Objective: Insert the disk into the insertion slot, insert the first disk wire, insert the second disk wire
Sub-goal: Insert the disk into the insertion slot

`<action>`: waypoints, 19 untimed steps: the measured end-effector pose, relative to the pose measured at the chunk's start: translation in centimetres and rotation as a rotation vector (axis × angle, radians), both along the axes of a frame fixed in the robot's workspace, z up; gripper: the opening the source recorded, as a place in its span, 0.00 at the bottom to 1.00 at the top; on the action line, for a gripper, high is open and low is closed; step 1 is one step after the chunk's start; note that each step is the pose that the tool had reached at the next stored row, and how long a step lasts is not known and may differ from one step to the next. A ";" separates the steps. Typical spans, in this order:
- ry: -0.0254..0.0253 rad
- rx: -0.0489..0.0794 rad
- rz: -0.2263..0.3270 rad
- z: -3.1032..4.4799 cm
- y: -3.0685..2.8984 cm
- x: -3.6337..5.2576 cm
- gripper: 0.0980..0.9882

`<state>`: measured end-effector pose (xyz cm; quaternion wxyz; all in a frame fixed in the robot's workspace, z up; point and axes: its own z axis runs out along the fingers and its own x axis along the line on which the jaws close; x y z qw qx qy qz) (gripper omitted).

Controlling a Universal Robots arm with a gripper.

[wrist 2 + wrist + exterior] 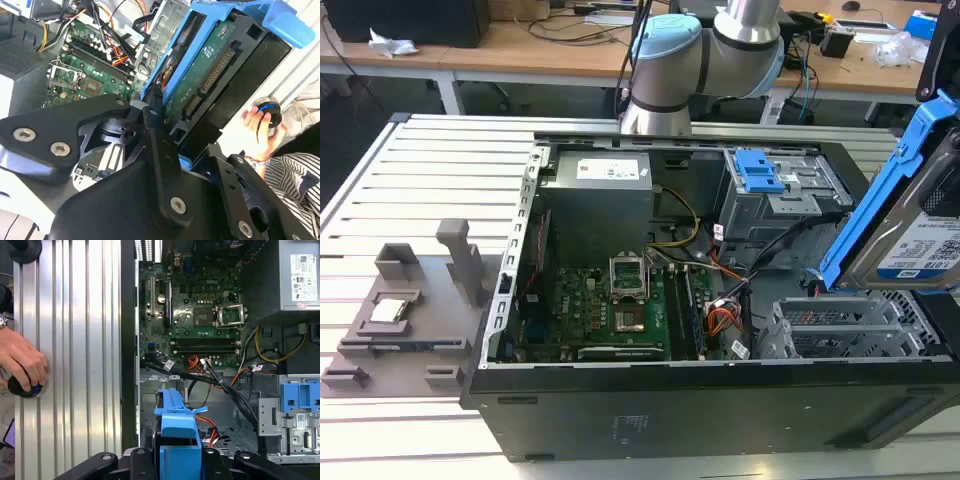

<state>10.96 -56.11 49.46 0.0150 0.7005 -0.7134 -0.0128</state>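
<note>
**Disk clamped and aloft; none of the three steps complete**

The black linkage-fingered tool (177,462) is closed on the blue-framed, silver, white-and-blue-labelled rectangular disk (910,235), gripping the bright blue plastic carrier by its edges. In the second wrist view one of the fingers (156,150) lies against the carrier's rim, and the disk's green circuit-board face is turned toward that camera.

In the exterior view the disk hangs tilted at the exterior view's right. It is above and apart from the insertion slot (840,335), a grey perforated sheet-metal drive cage with silver divider walls. The cage sits in the near corner of the open black computer case (620,425). No part of the carrier has entered a bay. The taller grey metal box with the blue plastic latch (760,175) stands farther back, well apart from the disk.

By my reading, the first step is under way but not finished: the disk is carried near the cage and has yet to be lined up and seated.

Both wire steps are left. A bundle of orange, red and black cables (725,320) lies loose between the green motherboard (610,300) and the cage, joined to nothing on the disk. I cannot tell which of them are the two disk wires.

Beside the case, a person's hand (20,365) rests on a round black-and-blue knob (27,388) on the slatted aluminium table (420,180).
</note>
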 end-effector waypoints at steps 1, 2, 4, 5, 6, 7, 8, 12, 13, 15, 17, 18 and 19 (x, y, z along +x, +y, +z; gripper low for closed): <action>0.0000 0.000 0.000 -0.02 0.00 0.00 0.30; 0.0000 0.000 0.000 -0.15 0.00 -0.01 0.30; 0.0000 0.000 0.000 -0.46 0.00 -0.01 0.30; 0.0000 0.000 0.000 -0.51 0.00 -0.01 0.30; 0.0000 0.000 0.000 -0.54 0.00 -0.01 0.30; 0.0000 0.000 0.000 -0.60 0.00 -0.01 0.30; 0.0000 0.000 0.000 -0.66 0.00 -0.01 0.30; 0.0000 0.000 0.000 -1.02 0.00 -0.01 0.30; 0.0000 0.000 0.000 -1.11 0.00 -0.01 0.30; 0.0000 0.000 0.000 -1.24 0.00 -0.01 0.30; 0.0000 0.000 0.000 -1.38 0.00 -0.01 0.30; 0.0000 0.000 0.000 -1.42 0.00 -0.01 0.30; 0.0000 0.000 0.000 -1.47 0.00 -0.01 0.30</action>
